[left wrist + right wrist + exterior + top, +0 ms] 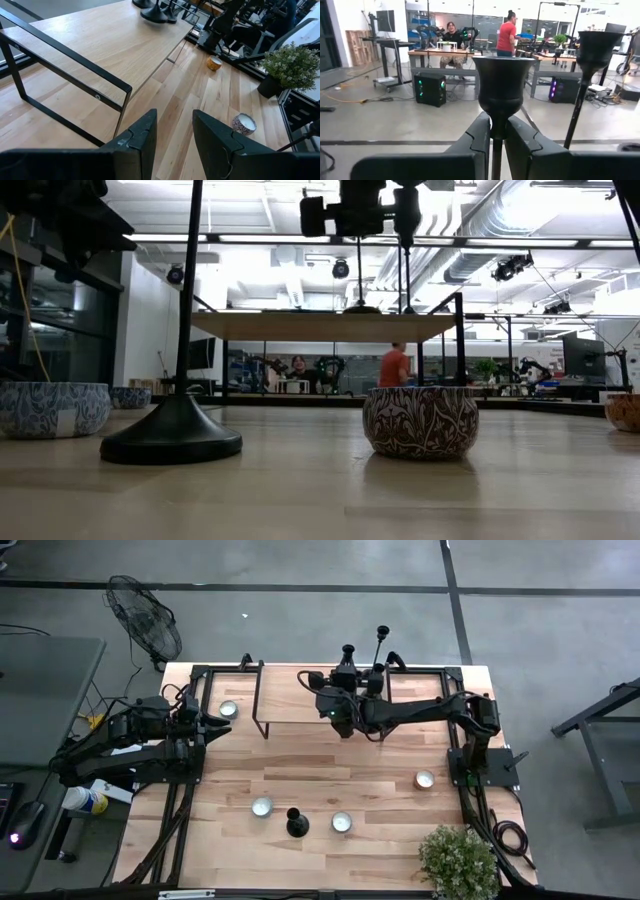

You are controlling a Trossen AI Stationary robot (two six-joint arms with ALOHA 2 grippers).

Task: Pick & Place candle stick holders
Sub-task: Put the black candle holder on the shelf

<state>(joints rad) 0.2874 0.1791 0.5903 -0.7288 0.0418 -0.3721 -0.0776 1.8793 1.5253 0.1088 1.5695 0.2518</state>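
Note:
Black candle stick holders show in several places. One stands by its round base [172,437] on the table near the front edge [297,825]. Another [501,82] is upright over the raised wooden shelf [300,698], with my right gripper [498,136] shut on it. A taller one [598,47] [381,635] stands close beside it on the shelf. My left gripper [174,140] hangs open at the table's left side [208,725], holding nothing. My right gripper pinches the holder's thin stem [496,131] between its two fingers, just below the cup. The fingers come level from the table's near side, across the stem. The holder stays upright. Whether its base [360,307] rests on the shelf or hangs just above it, I cannot tell.
Small patterned candle bowls sit on the table [262,806], [342,822], [229,710], and an orange one [425,780] near the right arm's base. A potted plant [458,860] fills the near right corner. The shelf's black frame [65,52] stands before my left gripper.

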